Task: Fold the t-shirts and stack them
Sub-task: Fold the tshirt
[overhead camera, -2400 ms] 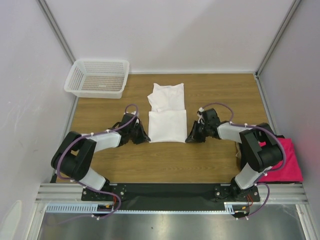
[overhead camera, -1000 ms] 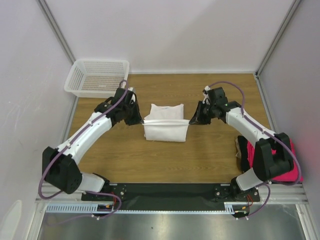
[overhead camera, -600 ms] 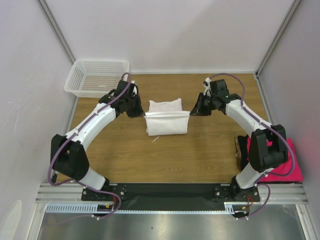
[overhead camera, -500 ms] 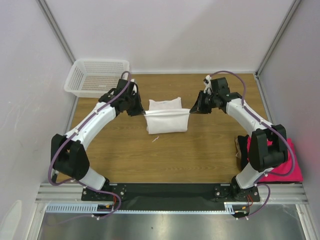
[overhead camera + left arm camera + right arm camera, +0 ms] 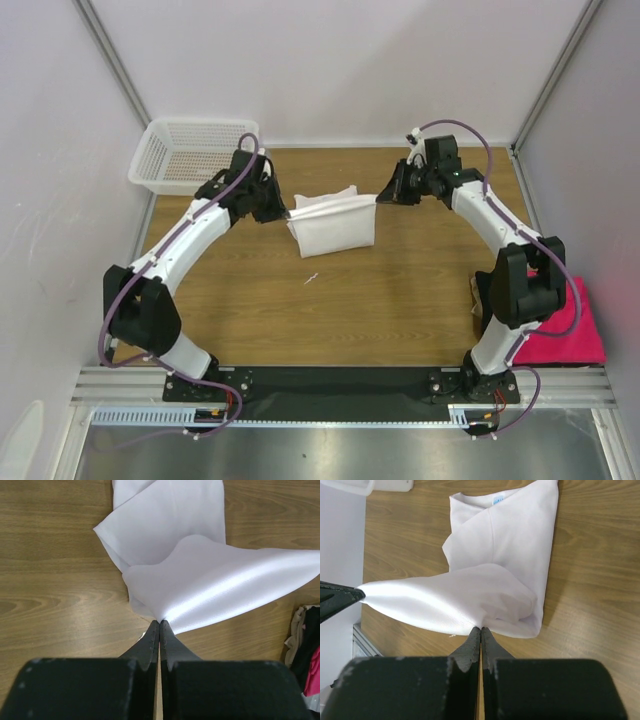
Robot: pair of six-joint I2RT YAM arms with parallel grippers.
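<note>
The white t-shirt [image 5: 332, 222] lies half folded at the table's far middle, its near edge lifted and stretched between both grippers. My left gripper [image 5: 285, 213] is shut on its left corner [image 5: 161, 619]. My right gripper [image 5: 379, 198] is shut on its right corner [image 5: 481, 626]. The shirt's blue-white tag [image 5: 497, 499] shows at the collar in the right wrist view. The magenta-pink shirt [image 5: 570, 330] lies at the table's right edge, with a bit of dark cloth [image 5: 306, 645] beside it in the left wrist view.
The white mesh basket [image 5: 190, 155] stands at the far left corner, close behind my left arm. Grey walls close in the table on three sides. A small white thread [image 5: 311, 278] lies on the wood in front of the shirt.
Both grippers have carried the white shirt's near edge up and away toward the far side, folding it over the collar half. The arms have stretched further out.
</note>
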